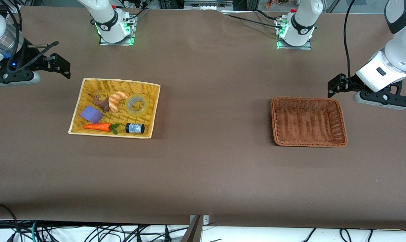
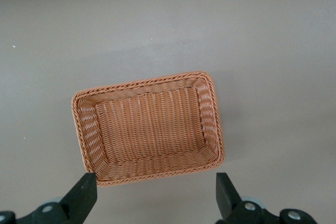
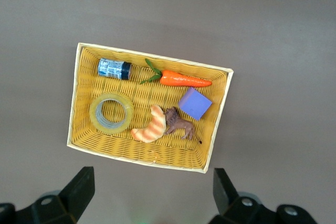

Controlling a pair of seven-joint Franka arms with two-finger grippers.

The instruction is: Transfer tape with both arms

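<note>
The tape (image 1: 137, 105) lies flat, hole upward, in the yellow basket (image 1: 76, 111) at the frame's left, closest to the right gripper (image 1: 62, 66), which hangs open-jawed over bare tabletop (image 1: 209, 168) at upper left, while the left gripper (image 1: 333, 84) waits open-jawed above the brown basket (image 1: 341, 126)

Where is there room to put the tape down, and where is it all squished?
The brown basket has nothing in it. Bare table lies between it and the yellow basket. That one is crowded: the tape lies beside the croissant, with the black cylinder nearer the camera.
</note>
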